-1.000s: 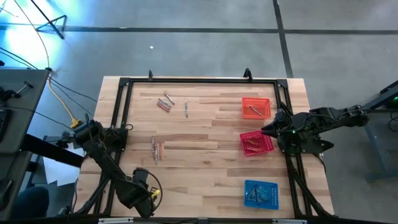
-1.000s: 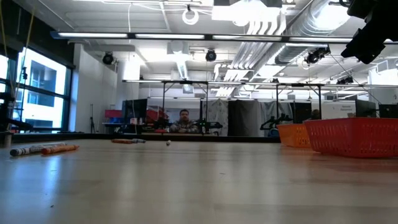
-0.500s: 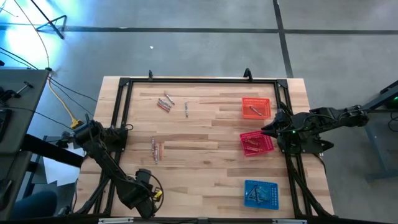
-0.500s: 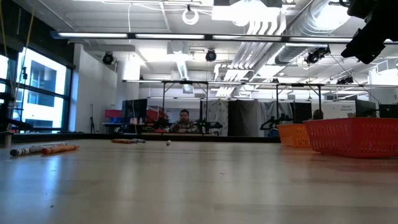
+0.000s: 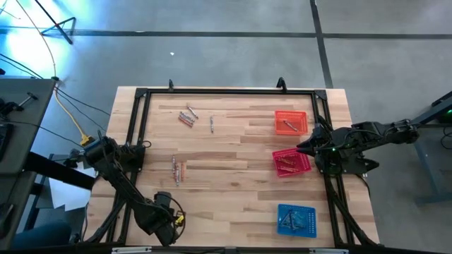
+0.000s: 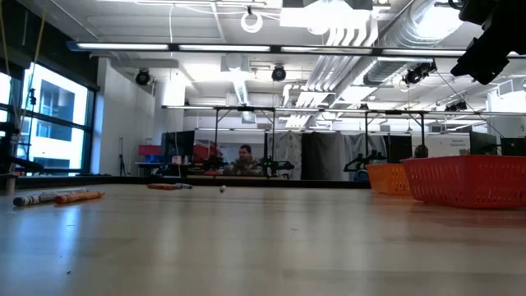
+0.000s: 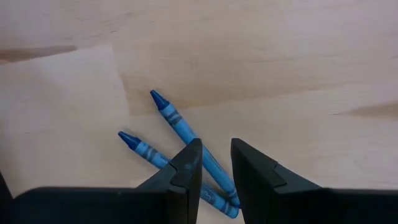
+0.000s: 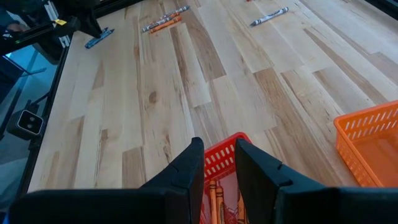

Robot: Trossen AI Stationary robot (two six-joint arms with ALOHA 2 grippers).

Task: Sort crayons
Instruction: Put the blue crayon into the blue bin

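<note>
— Two blue crayons, is that what the left gripper is looking at?

— Yes. They lie crossed on bare wood at the desk's near left corner, right under that gripper. One runs in behind its tips. It is not clamped.

— And the right gripper?

— Slightly parted with nothing in it. It hangs at the right edge, over the rim of the red basket, where waxy reddish sticks lie.

— Where are the loose ones?

— A paper-wrapped cluster sits near the far edge, with a single grey one beside it. Three lie toward the left edge.

— The other baskets?

— Square perforated plastic. The orange basket is toward the far right corner and the blue basket toward the near right corner.

— The surroundings?

— Pale plank top in a black frame. Beyond it there is an open workshop with ceiling ducts and a seated person.
</note>
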